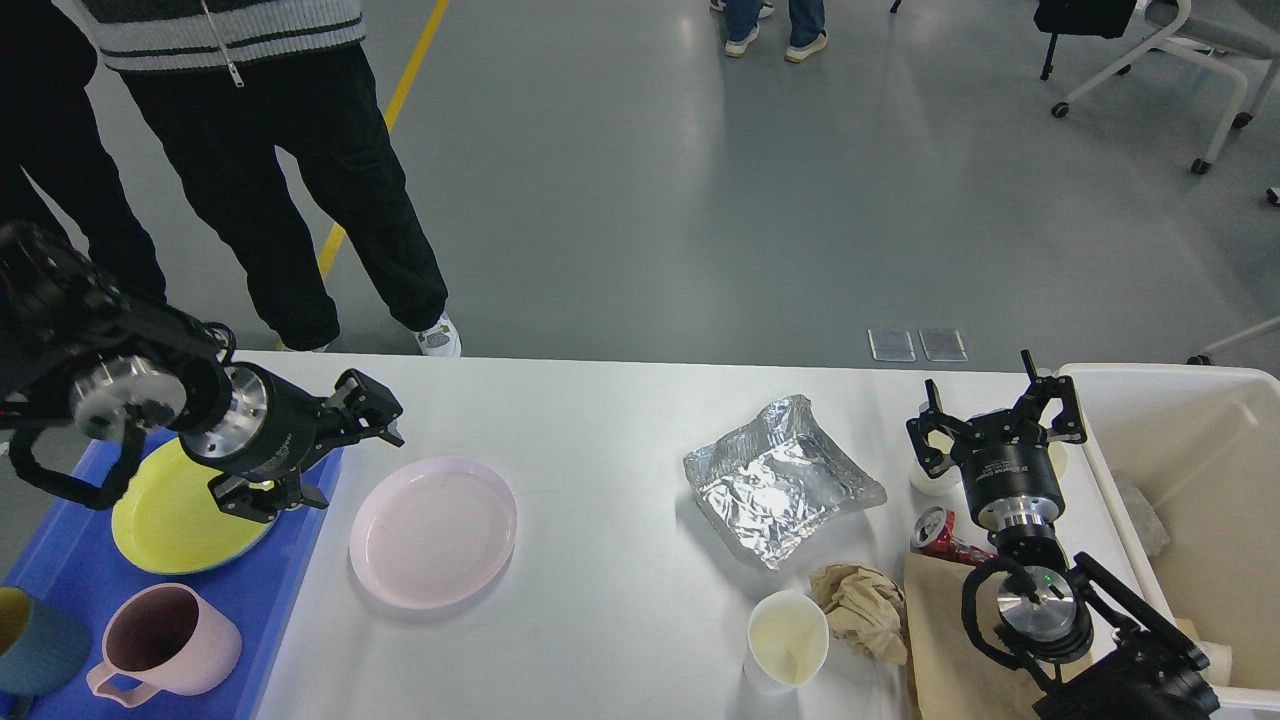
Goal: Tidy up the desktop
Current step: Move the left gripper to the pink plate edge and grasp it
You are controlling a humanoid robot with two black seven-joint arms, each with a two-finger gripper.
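The white desktop (pixel 600 440) carries a pink plate (pixel 432 530), a crumpled foil sheet (pixel 780 480), a white paper cup (pixel 787 640), a ball of brown paper (pixel 862 605), a crushed red can (pixel 938 533) and a flat brown paper bag (pixel 940 650). My left gripper (pixel 345 460) hangs open and empty over the right edge of the blue tray (pixel 290 580), between the yellow plate (pixel 165 525) and the pink plate. My right gripper (pixel 995 420) stands open and empty above the red can, fingers pointing away from me.
The blue tray also holds a pink mug (pixel 165 645) and a blue cup (pixel 35 650). A cream-white bin (pixel 1105 470) sits at the desktop's right end. A small white cup (pixel 932 480) stands by the right gripper. People's legs (pixel 290 200) stand beyond the far left edge.
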